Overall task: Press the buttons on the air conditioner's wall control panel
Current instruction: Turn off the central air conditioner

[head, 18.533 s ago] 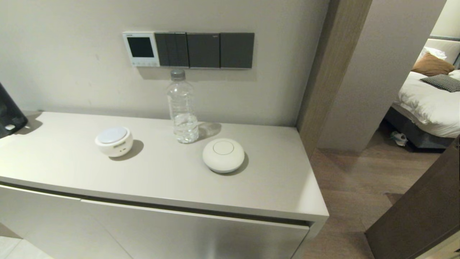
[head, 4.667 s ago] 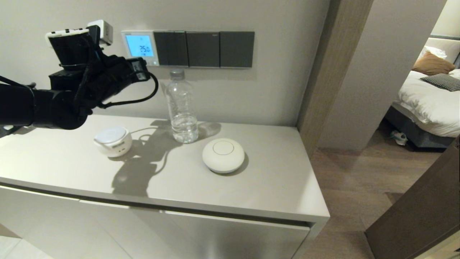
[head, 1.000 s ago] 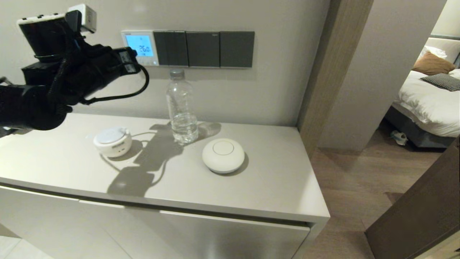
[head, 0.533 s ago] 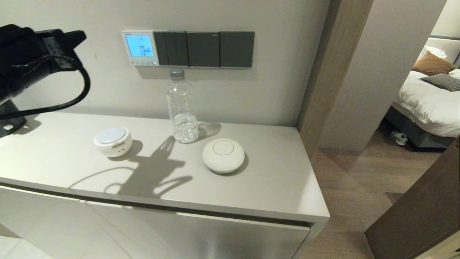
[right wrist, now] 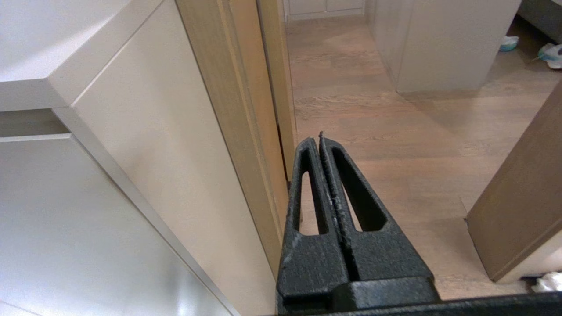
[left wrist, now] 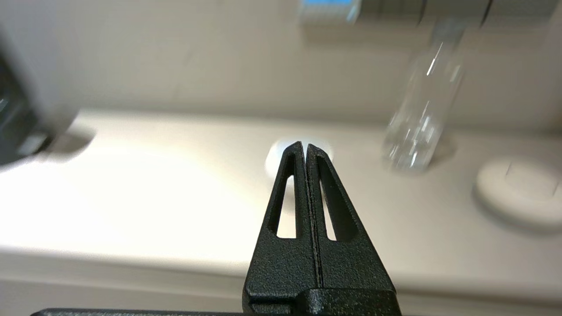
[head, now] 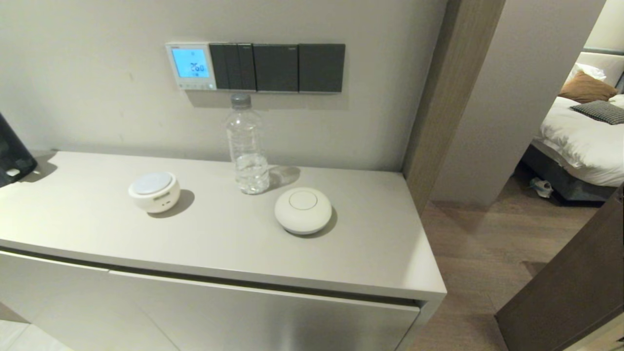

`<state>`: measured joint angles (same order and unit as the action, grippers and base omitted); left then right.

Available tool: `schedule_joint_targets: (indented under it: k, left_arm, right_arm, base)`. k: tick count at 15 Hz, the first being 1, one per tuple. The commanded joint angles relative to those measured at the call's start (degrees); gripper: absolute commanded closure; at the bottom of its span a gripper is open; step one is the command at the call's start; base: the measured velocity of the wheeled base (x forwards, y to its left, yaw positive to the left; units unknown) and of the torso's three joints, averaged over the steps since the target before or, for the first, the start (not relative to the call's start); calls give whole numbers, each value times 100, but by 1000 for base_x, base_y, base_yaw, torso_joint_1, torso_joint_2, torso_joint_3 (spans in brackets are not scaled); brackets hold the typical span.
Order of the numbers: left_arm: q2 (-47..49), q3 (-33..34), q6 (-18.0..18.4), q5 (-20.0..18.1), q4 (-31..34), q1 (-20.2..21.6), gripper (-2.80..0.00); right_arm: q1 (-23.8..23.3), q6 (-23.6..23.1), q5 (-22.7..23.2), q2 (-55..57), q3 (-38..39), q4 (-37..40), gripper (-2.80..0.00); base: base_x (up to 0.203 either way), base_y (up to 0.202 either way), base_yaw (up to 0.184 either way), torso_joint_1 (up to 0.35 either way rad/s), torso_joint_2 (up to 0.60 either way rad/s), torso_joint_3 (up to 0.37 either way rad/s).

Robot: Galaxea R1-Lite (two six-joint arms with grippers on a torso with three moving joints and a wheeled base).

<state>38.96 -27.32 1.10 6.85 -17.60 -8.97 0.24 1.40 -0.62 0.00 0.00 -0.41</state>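
We see the cabinet spread out ahead of our left gripper, whose two fingers are pressed together with nothing between them; it hangs in front of the cabinet's front edge, pointing across the top toward the wall. Our right gripper is likewise pressed together and empty, low beside the cabinet's end panel, pointing over the wooden floor toward the doorway. Neither gripper shows from the head. Beyond the left gripper, off to its right on the cabinet top, stands the clear bottle, upright and close to the wall, with a little water in it. Nearer than the bottle and further right lies the white disc, and straight past the left fingertips sits the small white round device, partly hidden behind them in the wrist view. A dark object stands at the far left end of the cabinet. High on the wall, well above and beyond the left gripper and well apart from it, is the panel, its screen lit light blue with digits; the dark switch plates touch its right side. Along the panel's bottom edge runs the row of buttons, too small for us to tell apart.
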Motion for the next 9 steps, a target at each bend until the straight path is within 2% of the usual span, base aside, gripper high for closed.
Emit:
schedule_joint_targets:
  k: [1, 6, 9]
  left_arm:
    - [-1444, 809, 13, 141, 429, 119, 0]
    - [-2876, 1587, 8, 132, 1649, 934, 0]
    - [-2946, 2153, 5, 15, 1649, 967, 0]
  right_arm:
    - [2, 0, 1, 0, 9, -2, 0]
    - [2, 0, 1, 0, 18, -2, 0]
    - [2, 0, 1, 0, 18, -2, 0]
  base:
    - [0, 0, 0, 0, 0, 0]
    - [0, 0, 0, 0, 0, 0]
    - [0, 0, 0, 0, 0, 0]
